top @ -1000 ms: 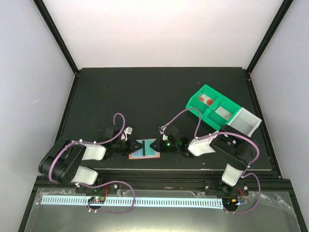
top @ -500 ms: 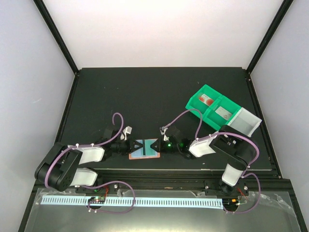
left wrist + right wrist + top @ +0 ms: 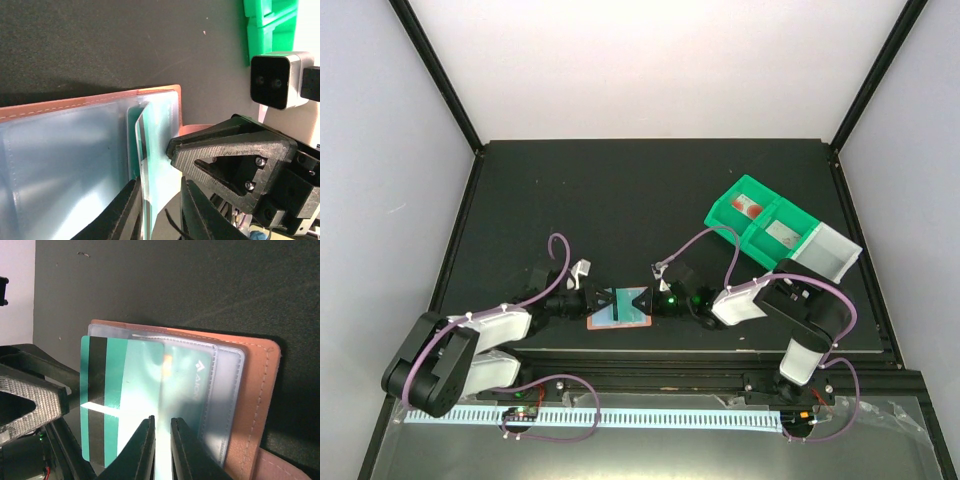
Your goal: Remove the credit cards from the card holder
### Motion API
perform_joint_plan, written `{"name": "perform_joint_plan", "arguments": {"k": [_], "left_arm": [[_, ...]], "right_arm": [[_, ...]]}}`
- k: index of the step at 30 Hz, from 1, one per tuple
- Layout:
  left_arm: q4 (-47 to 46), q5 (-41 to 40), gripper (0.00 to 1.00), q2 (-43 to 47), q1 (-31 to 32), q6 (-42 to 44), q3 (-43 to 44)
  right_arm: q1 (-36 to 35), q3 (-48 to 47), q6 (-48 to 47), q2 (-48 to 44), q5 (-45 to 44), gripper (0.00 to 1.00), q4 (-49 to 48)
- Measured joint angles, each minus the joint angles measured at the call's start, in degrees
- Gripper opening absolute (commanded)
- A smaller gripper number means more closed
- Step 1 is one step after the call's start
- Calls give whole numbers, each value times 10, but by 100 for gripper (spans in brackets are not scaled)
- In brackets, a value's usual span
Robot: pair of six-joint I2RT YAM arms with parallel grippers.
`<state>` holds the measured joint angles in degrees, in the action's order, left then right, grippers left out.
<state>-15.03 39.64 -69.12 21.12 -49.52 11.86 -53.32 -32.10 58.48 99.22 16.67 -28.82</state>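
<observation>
The holder [image 3: 619, 308] lies open near the table's [image 3: 620, 200] front edge, long axis left to right, between both claws. A teal card [image 3: 112, 390] with a dark stripe sticks half out of its clear sleeve [image 3: 220, 385], pointing at the left claw [image 3: 160, 210]. That claw's jaws stand slightly apart around the card's edge; I cannot tell whether they pinch it. The right claw [image 3: 162, 440] is nearly closed over the holder, but glare hides what it grips.
</observation>
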Motion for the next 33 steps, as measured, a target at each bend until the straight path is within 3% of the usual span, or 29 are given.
{"name": "perform_joint_plan", "arguments": {"k": [7,13,17,26,33], "left_arm": [[-35,5,28,-29,8,-5,0],[-55,-1,3,-52,16,-9,0],[-51,-13,2,-53,18,-4,0],[46,-62,2,40,19,8,1],[141,-106,2,131,11,18,15]], "right_arm": [[0,3,6,2,0,12,-7],[0,4,6,2,0,12,-10],[0,4,6,2,0,12,-10],[0,4,3,-4,-4,15,0],[0,-9,-31,-38,-20,19,78]]}}
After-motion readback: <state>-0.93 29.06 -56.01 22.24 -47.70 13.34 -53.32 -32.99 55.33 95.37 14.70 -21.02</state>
